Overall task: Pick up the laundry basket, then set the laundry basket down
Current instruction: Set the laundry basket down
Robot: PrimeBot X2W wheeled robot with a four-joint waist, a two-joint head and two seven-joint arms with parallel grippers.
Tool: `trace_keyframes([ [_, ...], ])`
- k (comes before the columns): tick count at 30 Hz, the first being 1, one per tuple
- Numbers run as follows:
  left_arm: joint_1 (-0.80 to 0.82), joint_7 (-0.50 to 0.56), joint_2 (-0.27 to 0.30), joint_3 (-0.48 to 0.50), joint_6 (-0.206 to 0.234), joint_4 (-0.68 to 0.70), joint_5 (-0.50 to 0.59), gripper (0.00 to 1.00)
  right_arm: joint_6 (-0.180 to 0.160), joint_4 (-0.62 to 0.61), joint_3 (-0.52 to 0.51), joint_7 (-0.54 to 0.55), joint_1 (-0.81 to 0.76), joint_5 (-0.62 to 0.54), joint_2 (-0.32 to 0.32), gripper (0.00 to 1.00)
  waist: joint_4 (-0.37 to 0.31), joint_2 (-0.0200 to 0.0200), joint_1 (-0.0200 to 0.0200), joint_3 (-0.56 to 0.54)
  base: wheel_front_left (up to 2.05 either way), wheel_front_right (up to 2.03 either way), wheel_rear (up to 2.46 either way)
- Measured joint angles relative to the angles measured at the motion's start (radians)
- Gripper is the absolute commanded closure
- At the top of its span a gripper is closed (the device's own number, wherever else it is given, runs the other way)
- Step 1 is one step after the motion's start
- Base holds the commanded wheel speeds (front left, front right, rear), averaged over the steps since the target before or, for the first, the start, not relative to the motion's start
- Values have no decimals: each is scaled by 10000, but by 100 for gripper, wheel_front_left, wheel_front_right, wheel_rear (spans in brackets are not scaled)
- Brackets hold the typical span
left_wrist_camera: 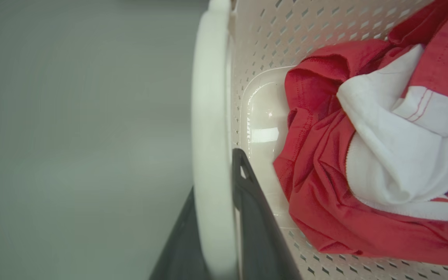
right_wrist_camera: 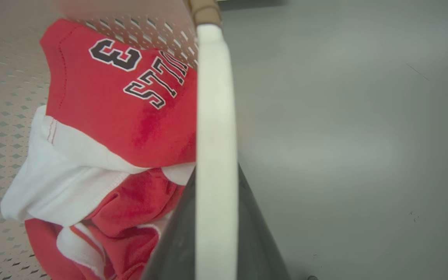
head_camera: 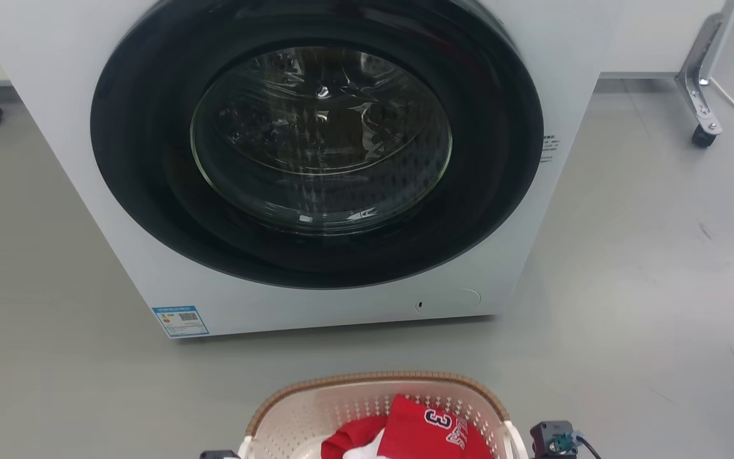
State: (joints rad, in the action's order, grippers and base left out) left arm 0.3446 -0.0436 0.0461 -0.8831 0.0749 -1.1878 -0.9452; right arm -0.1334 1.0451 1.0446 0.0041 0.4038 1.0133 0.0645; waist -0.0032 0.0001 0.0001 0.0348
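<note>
Basket (head_camera: pixel 373 377): before washer (head_camera: pixel 316 159), jersey (head_camera: pixel 431 433) inside.
Left fingers (left_wrist_camera: pixel 255 217): clamped on left handle (left_wrist_camera: pixel 210 116).
Right fingers (right_wrist_camera: pixel 253 233): clamped on right handle (right_wrist_camera: pixel 216 116).

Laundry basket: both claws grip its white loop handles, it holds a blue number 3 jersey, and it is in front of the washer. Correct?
No. The jersey is red and white, not blue, as the right wrist view shows. The rest stands: left claw and right claw each grip a handle of the laundry basket, in front of the washer.
</note>
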Motion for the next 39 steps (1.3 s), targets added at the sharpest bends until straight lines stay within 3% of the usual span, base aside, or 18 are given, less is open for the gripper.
trace_keyframes([
  [13,1676,-336,119,105,56,71,52,100,0,127,-54,-412,1871,-23,8,100,18,0,1,1316,0,0,0],
  [39,4357,-652,165,134,148,151,332,100,2,777,-63,-1049,4707,-476,40,100,257,2,1,5079,0,0,0],
])
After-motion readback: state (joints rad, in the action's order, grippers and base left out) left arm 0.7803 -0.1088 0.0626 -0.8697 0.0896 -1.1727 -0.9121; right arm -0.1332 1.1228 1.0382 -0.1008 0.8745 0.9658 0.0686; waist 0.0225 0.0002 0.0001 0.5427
